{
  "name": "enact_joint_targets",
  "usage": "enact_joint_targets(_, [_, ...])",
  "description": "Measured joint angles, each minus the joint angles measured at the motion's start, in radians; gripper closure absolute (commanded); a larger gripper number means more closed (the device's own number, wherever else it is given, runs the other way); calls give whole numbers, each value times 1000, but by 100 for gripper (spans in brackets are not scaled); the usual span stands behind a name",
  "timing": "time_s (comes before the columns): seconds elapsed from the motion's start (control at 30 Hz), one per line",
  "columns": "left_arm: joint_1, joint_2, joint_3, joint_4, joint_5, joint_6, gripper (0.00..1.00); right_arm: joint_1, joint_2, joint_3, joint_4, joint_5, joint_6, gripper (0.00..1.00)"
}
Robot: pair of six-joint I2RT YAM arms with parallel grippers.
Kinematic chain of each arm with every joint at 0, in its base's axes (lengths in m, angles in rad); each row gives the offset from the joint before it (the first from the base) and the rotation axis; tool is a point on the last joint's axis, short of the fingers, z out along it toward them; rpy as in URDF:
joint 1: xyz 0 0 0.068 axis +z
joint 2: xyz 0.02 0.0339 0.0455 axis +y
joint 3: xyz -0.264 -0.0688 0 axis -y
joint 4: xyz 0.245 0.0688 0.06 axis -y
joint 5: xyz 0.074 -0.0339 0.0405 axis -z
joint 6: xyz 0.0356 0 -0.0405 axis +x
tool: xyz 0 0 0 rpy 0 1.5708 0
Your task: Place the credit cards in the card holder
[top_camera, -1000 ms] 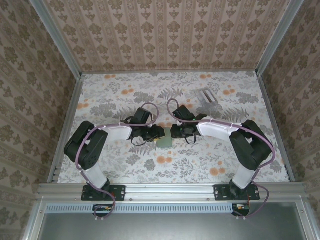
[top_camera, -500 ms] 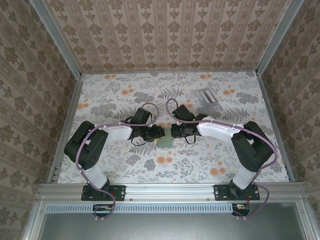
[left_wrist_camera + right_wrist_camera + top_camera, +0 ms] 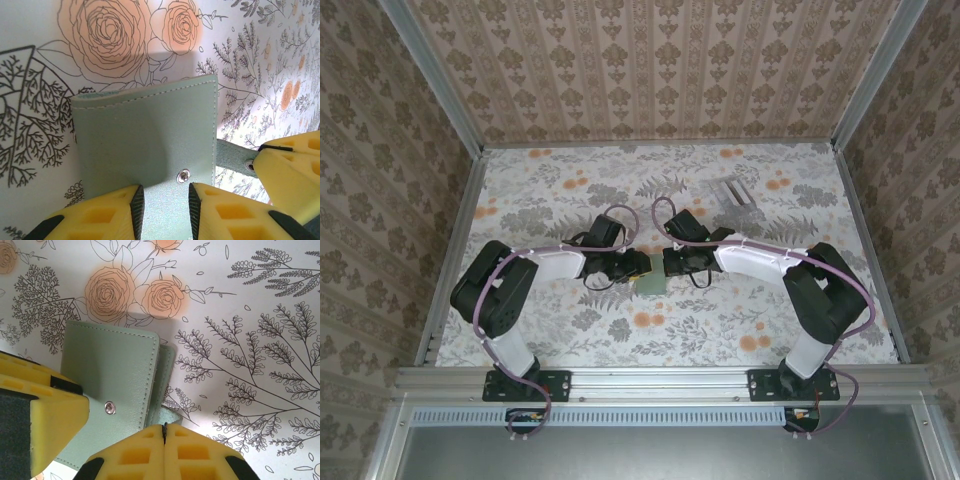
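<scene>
The green wallet (image 3: pixel 650 284) lay folded at the middle of the top view, on the flowered table (image 3: pixel 550 190). The left claw (image 3: pixel 163 207), low in its own frame, stood slightly parted over the wallet's near edge. The right claw (image 3: pixel 164 437) was clenched on the wallet's tab (image 3: pixel 169 416).

The muted-green card holder (image 3: pixel 145 135) lies folded flat, snap stud (image 3: pixel 184 174) up, tab (image 3: pixel 232 156) unfastened.

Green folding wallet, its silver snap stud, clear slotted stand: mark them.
Muted-green folding wallet (image 3: pixel 145 130), left wrist view, flap centre.
Silver snap stud (image 3: pixel 109 408), right wrist view, its centre.
Clear plastic slotted stand (image 3: pixel 730 193), top view, middle.
</scene>
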Motion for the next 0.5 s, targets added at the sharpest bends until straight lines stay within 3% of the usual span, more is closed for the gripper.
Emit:
enact_joint_targets(0.07, [0, 0, 0, 1, 3, -6, 67, 0, 0, 0, 6, -14, 9, 100])
enact_joint_targets(0.27, [0, 0, 0, 11, 7, -22, 67, 0, 4, 0, 62, -72, 73, 87])
enact_joint_targets(0.5, [0, 0, -2, 14, 8, -29, 68, 0, 20, -2, 88, -80, 106, 84])
